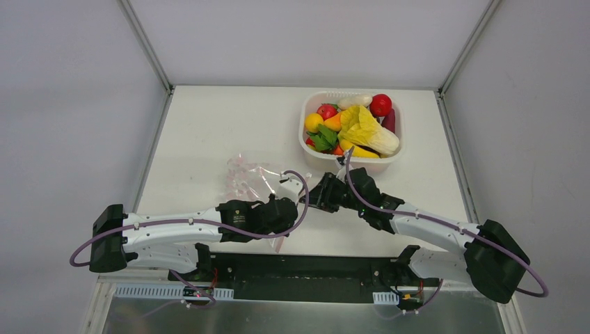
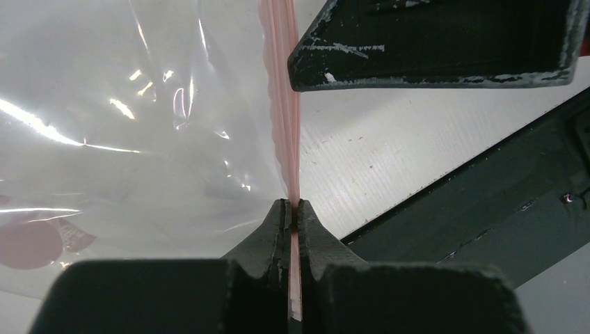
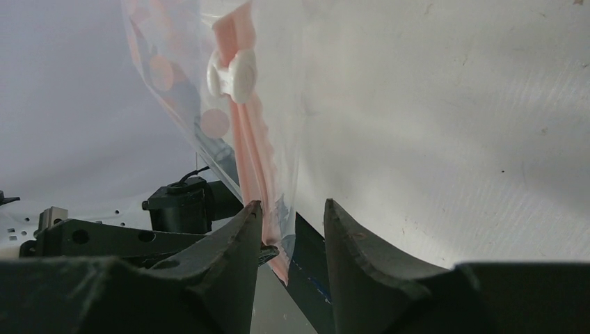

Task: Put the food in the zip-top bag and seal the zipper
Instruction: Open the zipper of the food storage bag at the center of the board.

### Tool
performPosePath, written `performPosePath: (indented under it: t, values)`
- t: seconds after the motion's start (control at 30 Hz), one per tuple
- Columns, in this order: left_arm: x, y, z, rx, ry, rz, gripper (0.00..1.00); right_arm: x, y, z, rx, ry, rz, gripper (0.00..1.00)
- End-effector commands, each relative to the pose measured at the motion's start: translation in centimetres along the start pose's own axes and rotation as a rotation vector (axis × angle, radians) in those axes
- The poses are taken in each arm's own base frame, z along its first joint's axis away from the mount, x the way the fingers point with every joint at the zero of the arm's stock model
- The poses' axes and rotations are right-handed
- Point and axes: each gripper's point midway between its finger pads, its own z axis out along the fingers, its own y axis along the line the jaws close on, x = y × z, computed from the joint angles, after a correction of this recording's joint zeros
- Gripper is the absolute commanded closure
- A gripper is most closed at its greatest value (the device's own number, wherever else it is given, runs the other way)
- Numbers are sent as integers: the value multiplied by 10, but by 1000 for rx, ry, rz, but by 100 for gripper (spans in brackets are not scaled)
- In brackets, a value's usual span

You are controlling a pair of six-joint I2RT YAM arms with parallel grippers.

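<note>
Nothing is bagged yet: the food (image 1: 355,129) sits in the white basket (image 1: 327,160), at the back, just right of centre. The zip-top bag (image 1: 247,177), near centre, looks empty. The left gripper (image 2: 293,209) pinches its zipper (image 2: 282,83), and the right gripper (image 3: 292,205) is narrowly parted around its edge.

You are looking down on a white counter (image 1: 229,125), closed in on three sides by plain pale grey panels: the back wall (image 1: 299,35), the left wall (image 1: 62,125) and the right wall (image 1: 529,125). Thin metal posts (image 1: 146,45) rise from the two far corners where the panels meet. Up close, your wrist views show fine ribbing and small dark specks on the counter. Along its near edge lies a black plate (image 1: 306,268), with a brushed metal sheet (image 1: 306,316) just below it. The light is soft and even, and shadows are faint.
</note>
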Motion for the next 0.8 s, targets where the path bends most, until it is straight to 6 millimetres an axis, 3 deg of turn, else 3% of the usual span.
performPosePath:
  t: [0.0,0.3,0.5,0.67,0.73,0.77]
  values:
    - [-18,-1,-5,1,-46,-28,100,-4,22,3,-73,0,-19,60]
    - [-21,-5,-6,16,-47,-23,100,-1,3,12,2,9,0,61]
    - [-22,-8,-6,26,-42,-16,100,-1,11,20,-24,33,0,68]
    - [-23,-6,-6,17,-50,-17,100,-3,17,24,-45,29,18,77]
    - [-23,-4,-6,7,-56,-19,100,-5,17,25,-49,21,28,86]
    - [-24,-2,-7,-1,-59,-25,100,-5,16,25,-48,18,30,95]
